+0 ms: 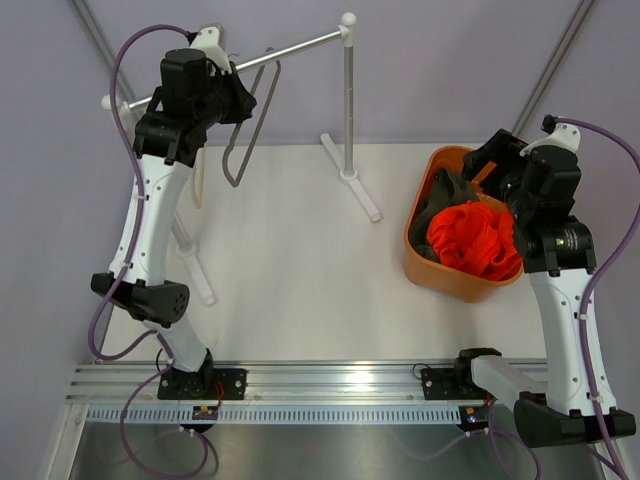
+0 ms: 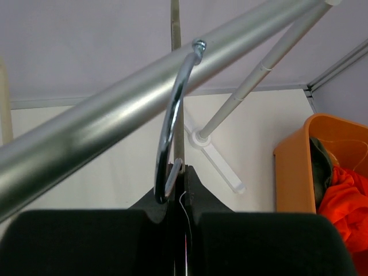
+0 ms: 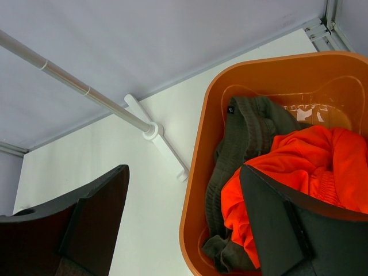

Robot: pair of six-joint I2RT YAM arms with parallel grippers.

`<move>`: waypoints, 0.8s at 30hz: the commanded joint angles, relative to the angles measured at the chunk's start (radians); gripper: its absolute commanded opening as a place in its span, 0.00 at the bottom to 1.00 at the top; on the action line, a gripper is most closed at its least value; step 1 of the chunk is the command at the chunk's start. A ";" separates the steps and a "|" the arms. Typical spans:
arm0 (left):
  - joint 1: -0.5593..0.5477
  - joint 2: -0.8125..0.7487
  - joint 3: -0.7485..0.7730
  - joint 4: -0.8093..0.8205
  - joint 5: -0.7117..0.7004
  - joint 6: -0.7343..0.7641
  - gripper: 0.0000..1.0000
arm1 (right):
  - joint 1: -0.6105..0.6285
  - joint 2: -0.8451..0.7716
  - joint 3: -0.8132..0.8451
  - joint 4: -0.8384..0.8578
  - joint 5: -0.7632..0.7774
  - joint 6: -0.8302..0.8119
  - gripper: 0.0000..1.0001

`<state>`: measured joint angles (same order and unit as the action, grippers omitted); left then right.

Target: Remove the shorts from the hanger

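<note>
The left claw (image 2: pixel 179 192) is up at the silver rail (image 2: pixel 115 115), clenched with almost no gap on the neck of the hanger (image 1: pixel 262 115), just below its metal hook (image 2: pixel 170 118), which loops over the rail. The hanger is bare. To the right on the tabletop (image 1: pixel 300 250) stands an orange bin (image 1: pixel 425 262) holding the shorts (image 1: pixel 472 238), bunched atop a dark green garment (image 1: pixel 440 205). The right claw (image 3: pixel 184 178) hangs over the bin, spread wide and holding nothing.
</note>
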<state>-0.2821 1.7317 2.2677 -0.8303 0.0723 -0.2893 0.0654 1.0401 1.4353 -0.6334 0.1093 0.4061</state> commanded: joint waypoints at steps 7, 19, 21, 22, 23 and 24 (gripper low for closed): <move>0.020 0.060 0.092 0.074 -0.028 -0.039 0.00 | 0.004 0.001 -0.007 0.061 -0.043 0.011 0.85; 0.009 0.034 -0.023 0.094 -0.111 -0.062 0.00 | 0.005 -0.003 -0.030 0.072 -0.072 0.023 0.85; 0.000 0.029 -0.040 0.097 -0.115 -0.051 0.00 | 0.005 -0.005 -0.033 0.072 -0.074 0.026 0.85; -0.003 0.017 -0.049 0.100 -0.120 -0.050 0.00 | 0.004 -0.005 -0.036 0.074 -0.074 0.027 0.85; -0.008 0.009 -0.077 0.111 -0.124 -0.048 0.00 | 0.005 -0.006 -0.036 0.072 -0.074 0.027 0.85; -0.008 0.000 -0.091 0.118 -0.127 -0.050 0.00 | 0.005 -0.006 -0.039 0.070 -0.074 0.027 0.85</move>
<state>-0.2836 1.7851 2.2116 -0.7475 -0.0246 -0.3401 0.0654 1.0435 1.4036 -0.5999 0.0582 0.4229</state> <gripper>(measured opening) 0.037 0.851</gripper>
